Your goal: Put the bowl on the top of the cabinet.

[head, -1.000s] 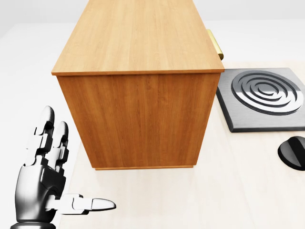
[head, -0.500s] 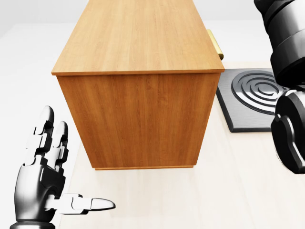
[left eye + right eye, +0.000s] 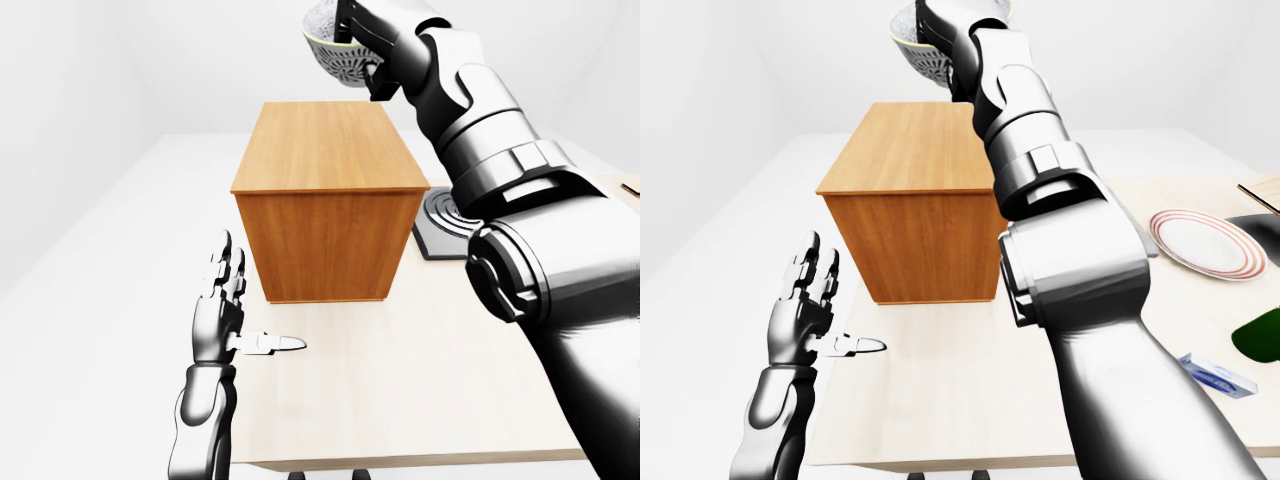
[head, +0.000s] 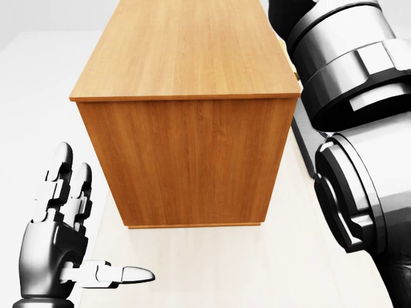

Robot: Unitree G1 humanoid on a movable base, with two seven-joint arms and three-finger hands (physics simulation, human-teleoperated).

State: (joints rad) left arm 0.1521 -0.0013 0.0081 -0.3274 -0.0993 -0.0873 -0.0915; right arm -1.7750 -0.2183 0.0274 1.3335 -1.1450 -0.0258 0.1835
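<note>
- Left hand [image 3: 222, 310]: fingers spread, thumb out, holding nothing, beside the cabinet's lower left in the left-eye view.
- Cabinet [image 3: 325, 160]: wooden top bare; inside not visible.
- Bowl [image 3: 330, 45]: held aloft above the cabinet's far end, right hand [image 3: 372, 42] clamped on its rim. Looks rigid, light, likely breakable; rim grip suits it. Contents cannot be told.
- Plate [image 3: 1202, 243]: nothing on it.

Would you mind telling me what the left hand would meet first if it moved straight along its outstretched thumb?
Probably nothing: the left hand thumb points rightward over the bare table, passing below the cabinet, though depth is uncertain.
</note>
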